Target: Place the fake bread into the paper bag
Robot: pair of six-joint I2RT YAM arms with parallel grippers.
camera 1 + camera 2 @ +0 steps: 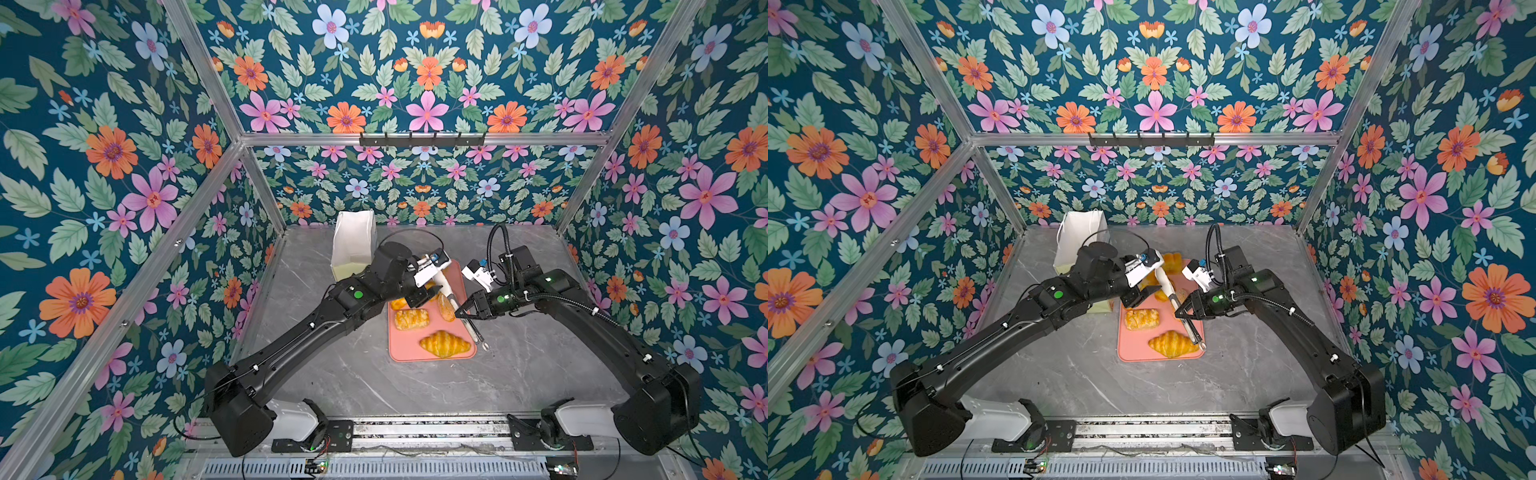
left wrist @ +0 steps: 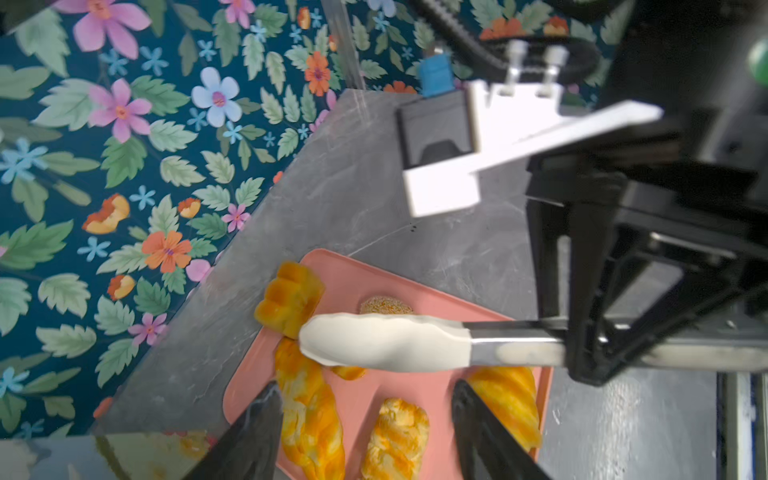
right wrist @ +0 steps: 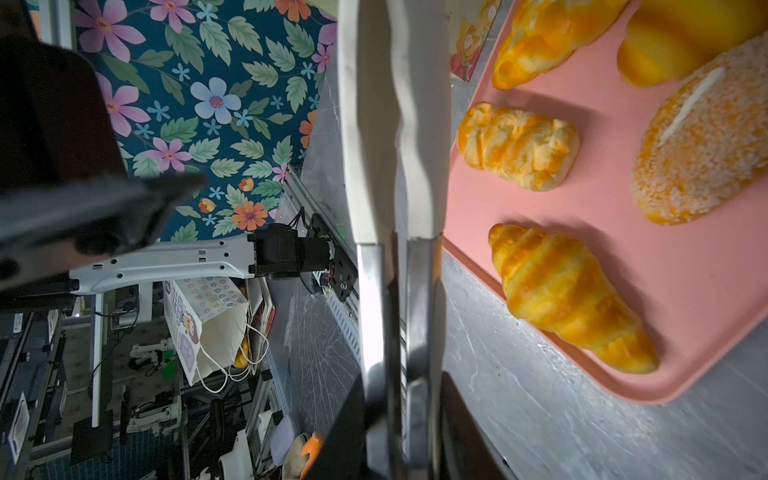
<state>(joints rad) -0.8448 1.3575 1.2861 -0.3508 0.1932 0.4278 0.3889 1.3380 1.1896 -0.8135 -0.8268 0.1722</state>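
Black arms (image 1: 291, 340) reach from the near rail (image 1: 428, 432) in both top views: right gripper (image 1: 467, 311) clamped on tongs (image 1: 446, 291) over the pink tray (image 1: 405, 345), paper bag (image 1: 353, 245) upright at the back left. Left wrist view: left gripper (image 2: 365, 388) spread wide, empty, above the braided loaf (image 2: 309, 411). Right wrist view: croissant (image 3: 569, 295), seeded bun (image 3: 706, 137) lie on the tray. Bagging looks unstarted.

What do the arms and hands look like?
The left arm and right arm: black shells, white base links, a green light near each wrist, white camera brackets. A ribbed black cable loops over the right arm. The left hand and right hand: black, tapered fingers.
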